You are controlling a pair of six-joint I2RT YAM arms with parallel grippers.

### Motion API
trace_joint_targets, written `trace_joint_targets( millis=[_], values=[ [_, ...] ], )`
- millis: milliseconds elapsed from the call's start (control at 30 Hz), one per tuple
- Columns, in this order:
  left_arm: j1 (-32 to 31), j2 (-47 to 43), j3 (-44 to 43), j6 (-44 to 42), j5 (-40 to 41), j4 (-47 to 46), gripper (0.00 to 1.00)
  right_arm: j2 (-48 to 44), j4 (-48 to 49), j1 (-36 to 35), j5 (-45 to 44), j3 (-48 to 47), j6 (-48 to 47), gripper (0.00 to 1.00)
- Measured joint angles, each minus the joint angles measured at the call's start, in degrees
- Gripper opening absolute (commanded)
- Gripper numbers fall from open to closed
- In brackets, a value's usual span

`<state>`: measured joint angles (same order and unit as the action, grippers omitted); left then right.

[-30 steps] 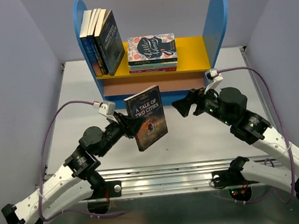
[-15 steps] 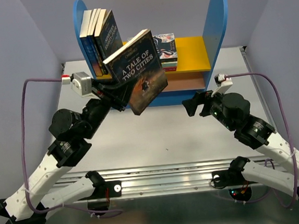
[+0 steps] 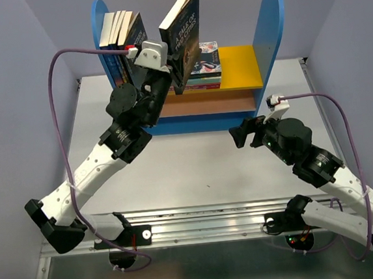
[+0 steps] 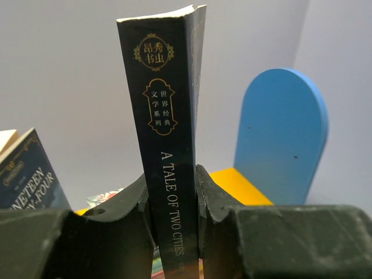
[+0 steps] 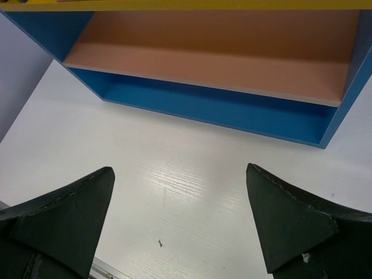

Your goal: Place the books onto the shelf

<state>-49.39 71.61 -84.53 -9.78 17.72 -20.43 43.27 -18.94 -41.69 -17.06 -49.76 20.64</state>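
- The left tool (image 4: 173,224) clamps the spine of A Tale of Two Cities (image 3: 184,38), which stands upright and slightly tilted above the yellow upper board (image 3: 239,66) of the shelf (image 3: 269,28).
- Its lower edge may touch that board; the arm hides it.
- Other books (image 3: 125,50) lean at the board's left end.
- The right tool (image 5: 180,224) hangs wide open and empty over the surface (image 3: 195,168) in front of the shelf.

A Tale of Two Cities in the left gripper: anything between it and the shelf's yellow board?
Possibly. A Tale of Two Cities hangs over the yellow board in the left gripper. The standing books lean just left of it, and the flat stack lies partly hidden behind it; that stack may block its descent.
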Motion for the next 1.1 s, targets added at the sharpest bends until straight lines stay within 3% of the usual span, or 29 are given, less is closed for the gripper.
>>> trace_joint_targets(
  millis=[233, 567, 1100],
  values=[
    [2.29, 5.31, -3.76, -7.06, 5.18, -3.48, 0.0, 1.9, 0.0, 0.0, 0.55, 0.0, -1.05, 1.0],
    [13.94, 9.51, -6.51, -7.08, 5.68, -4.66, 0.0, 2.69, 0.02, 0.0, 0.5, 0.0, -2.08, 1.0],
    [17.68, 12.76, -3.23, -8.57, 9.84, -7.37, 0.0, 3.3, 0.02, 0.0, 0.52, 0.02, -2.93, 1.0]
  ],
)
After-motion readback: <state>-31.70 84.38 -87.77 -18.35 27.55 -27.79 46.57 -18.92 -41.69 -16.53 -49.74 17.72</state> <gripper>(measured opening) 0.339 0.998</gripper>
